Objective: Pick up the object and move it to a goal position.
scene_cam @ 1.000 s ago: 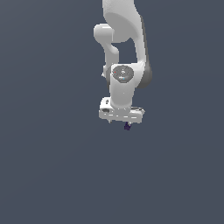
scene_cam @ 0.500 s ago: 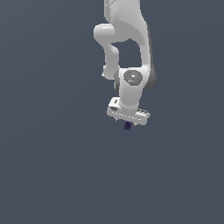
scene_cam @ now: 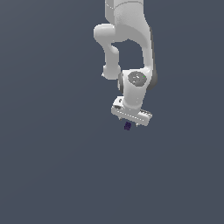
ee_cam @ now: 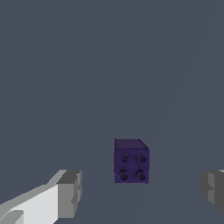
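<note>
In the exterior view, the gripper [scene_cam: 130,119] hangs directly above the purple object [scene_cam: 127,126]. In the wrist view, its fingers [ee_cam: 70,194] are spread wide, the object [ee_cam: 131,162] between them, untouched: approach step; descent and closing likely remain.

I see flat, even, rather dim simulator light in both views: no glare, no blur, no edge distortion, only faint soft shading across the grey ground.
</note>
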### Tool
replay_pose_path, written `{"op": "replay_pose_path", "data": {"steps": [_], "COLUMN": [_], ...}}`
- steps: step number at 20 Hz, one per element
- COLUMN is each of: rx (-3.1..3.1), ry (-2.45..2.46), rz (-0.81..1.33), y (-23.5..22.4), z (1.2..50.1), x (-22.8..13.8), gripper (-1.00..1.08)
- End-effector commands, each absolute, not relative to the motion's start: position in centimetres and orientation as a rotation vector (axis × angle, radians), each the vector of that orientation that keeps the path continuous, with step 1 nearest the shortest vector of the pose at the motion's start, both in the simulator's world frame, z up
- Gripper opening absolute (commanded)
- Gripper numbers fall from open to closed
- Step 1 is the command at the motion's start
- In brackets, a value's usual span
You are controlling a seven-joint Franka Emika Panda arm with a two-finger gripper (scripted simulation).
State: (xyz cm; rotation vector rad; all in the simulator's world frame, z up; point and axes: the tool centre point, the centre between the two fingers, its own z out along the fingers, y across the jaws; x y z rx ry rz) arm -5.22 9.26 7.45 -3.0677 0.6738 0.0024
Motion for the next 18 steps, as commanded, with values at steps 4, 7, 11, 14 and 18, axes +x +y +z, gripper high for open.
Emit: {"op": "replay_pose_path", "data": {"steps": [4,7,11,14,18], "rx": [-3.062,-3.064,-3.063,-3.063,-3.063], "ry": [0.701,0.695,0.697,0.699,0.700], "rz": [0.000,0.001,0.001,0.000,0.000], "y": [9.5,9.5,9.5,9.5,9.5], "z": [7.2,7.1,6.0,4.6,2.9], "x": [-5.4,-5.4,-5.5,-5.5,-5.6], "gripper": [1.00,1.00,1.00,1.00,1.00]}}
